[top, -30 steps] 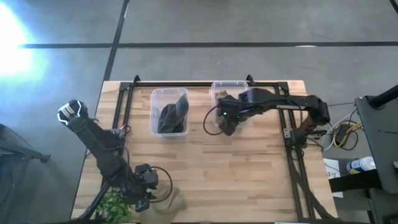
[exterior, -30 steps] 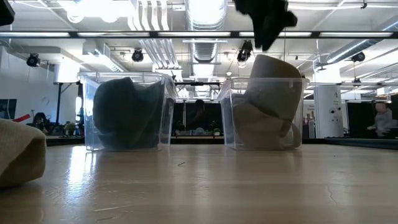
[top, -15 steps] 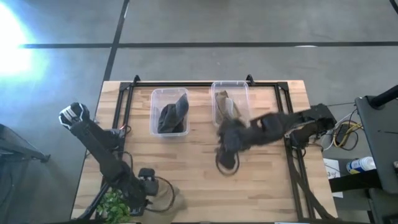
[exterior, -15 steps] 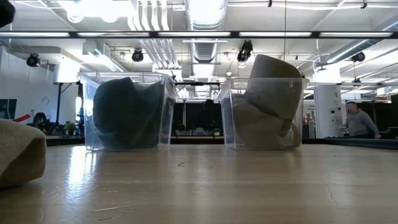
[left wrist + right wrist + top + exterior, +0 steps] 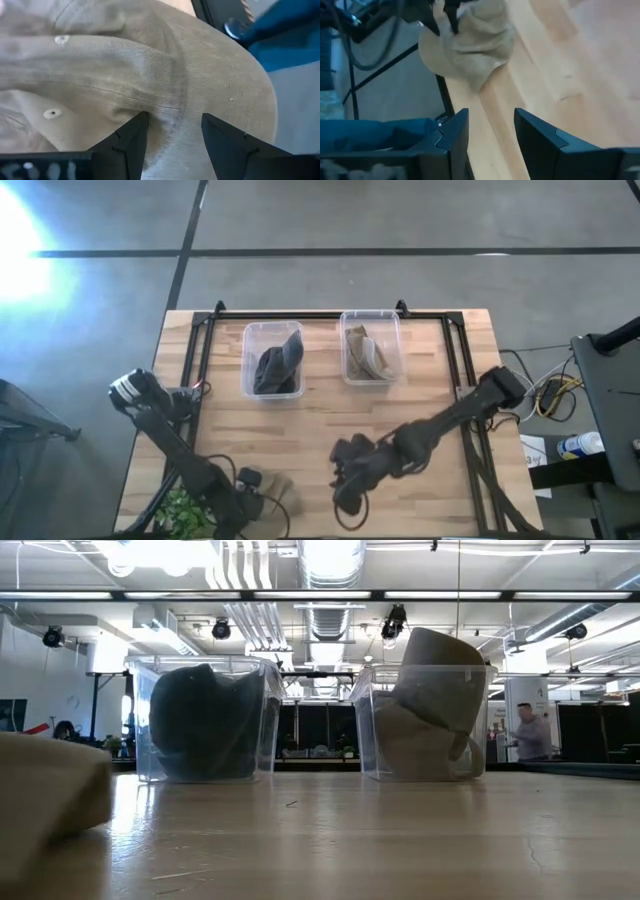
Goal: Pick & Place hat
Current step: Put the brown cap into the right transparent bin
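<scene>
A tan hat point(image 5: 279, 493) lies at the table's near edge, left of the middle; it fills the left wrist view point(image 5: 150, 65) and shows large at the left of the low view point(image 5: 50, 802). My left gripper point(image 5: 254, 484) is part open over it. My right gripper point(image 5: 339, 498) is open and empty, above the table just right of the hat, which lies ahead of its fingers point(image 5: 470, 45). Two clear bins stand near the far edge: one point(image 5: 273, 360) holds a dark hat, the other point(image 5: 371, 348) holds tan hats. My left gripper point(image 5: 172, 135) holds its two fingers apart over the tan hat. In the right wrist view its fingers point(image 5: 451, 15) come at the hat from the table's left side. The hat's brim point(image 5: 437, 60) reaches past the table's near edge.
A green plant point(image 5: 180, 506) sits at the near left corner beside the left arm. Black frame rails point(image 5: 466, 420) run along the table's left, right and far sides. Bare wood point(image 5: 300, 430) lies between the bins and the grippers. A person point(image 5: 527, 735) stands in the room beyond.
My right gripper has left the bin of tan hats, empty, and swung toward the table's near edge, ending just right of the tan hat. My left gripper has shifted down and slightly toward the near edge, and the hat has moved with it, showing larger in the low view.
</scene>
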Tool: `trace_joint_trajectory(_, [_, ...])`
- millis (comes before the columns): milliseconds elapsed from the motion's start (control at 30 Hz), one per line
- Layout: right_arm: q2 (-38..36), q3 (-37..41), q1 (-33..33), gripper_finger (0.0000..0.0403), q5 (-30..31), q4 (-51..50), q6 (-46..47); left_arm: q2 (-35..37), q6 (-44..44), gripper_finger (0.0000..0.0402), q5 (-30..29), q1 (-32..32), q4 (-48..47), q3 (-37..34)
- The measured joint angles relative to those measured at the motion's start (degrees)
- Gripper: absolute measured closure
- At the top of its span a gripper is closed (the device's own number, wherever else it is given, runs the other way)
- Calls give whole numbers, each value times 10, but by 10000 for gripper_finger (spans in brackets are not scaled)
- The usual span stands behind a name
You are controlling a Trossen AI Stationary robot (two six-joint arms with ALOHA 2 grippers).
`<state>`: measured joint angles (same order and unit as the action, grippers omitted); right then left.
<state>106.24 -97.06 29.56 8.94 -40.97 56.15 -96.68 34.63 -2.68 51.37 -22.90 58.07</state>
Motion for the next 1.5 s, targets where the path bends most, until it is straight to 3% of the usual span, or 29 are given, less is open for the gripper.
trace_joint_trajectory(167, [49, -1, 19, 260, 6, 15, 50, -23, -2, 218, -94, -23, 20, 1])
trace_joint_trajectory(333, [77, -1, 45, 269, 67, 13, 146, -25, 33, 218, -204, -75, 63, 0])
trace_joint_trajectory(533, [83, 1, 77, 270, 119, 12, 283, 28, 98, 218, -232, -124, 96, 13])
trace_joint_trajectory(667, [83, 11, 88, 268, 122, 20, 367, 71, 21, 218, -277, -123, 115, 14])
trace_joint_trajectory(767, [83, 32, 89, 268, 122, 88, 392, 80, -79, 218, -304, -128, 115, 8])
trace_joint_trajectory(967, [108, 84, 85, 268, 116, 299, 399, 44, -141, 218, -240, -163, 87, -28])
trace_joint_trajectory(1267, [230, 61, 82, 268, 105, 451, 472, 40, -134, 218, -243, -190, 20, -52])
trace_joint_trajectory(1500, [274, 36, 72, 268, 200, 465, 506, 38, -85, 218, -169, -189, 18, -74])
